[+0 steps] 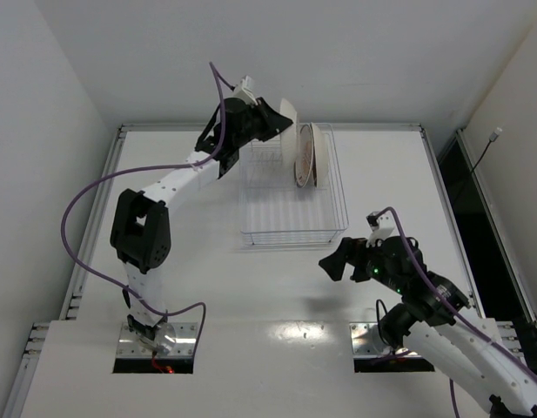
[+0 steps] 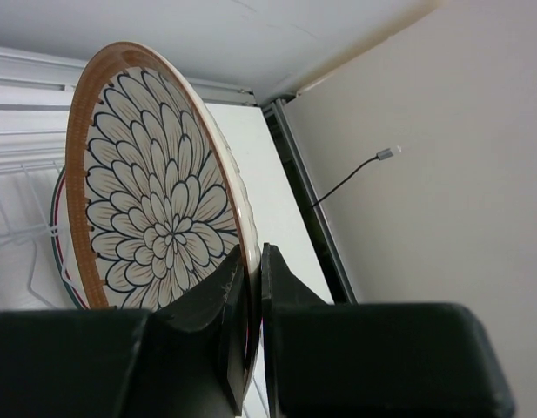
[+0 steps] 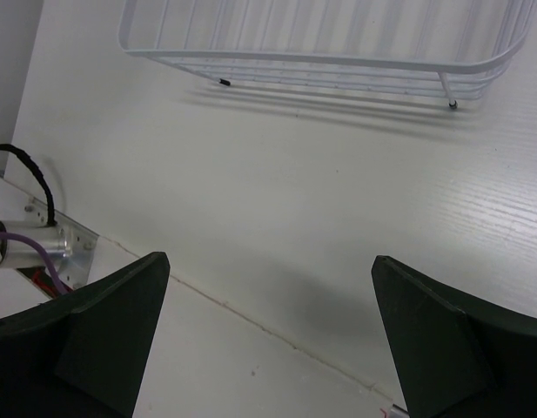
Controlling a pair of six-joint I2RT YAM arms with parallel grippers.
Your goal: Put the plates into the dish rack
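the left claw [image 2: 253,261] pinches one plate [image 2: 155,209] by its rim, over the far end of the dish rack [image 1: 290,231]. the other plates [image 1: 305,158] already stand inside. the right claw [image 3: 268,270] is spread wide, holding nothing. almost done, i think.

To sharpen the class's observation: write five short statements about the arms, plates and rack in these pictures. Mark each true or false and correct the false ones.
1. The left tool is shut on the rim of the held plate. True.
2. That plate shows a petal pattern inside a brown rim. True.
3. The right tool grips a plate. False: it is open and empty, above the table.
4. The dish rack is empty. False: racked plates stand on edge at its far end.
5. The held plate lies flat on the table. False: it is held on edge in the air at the rack's far end.
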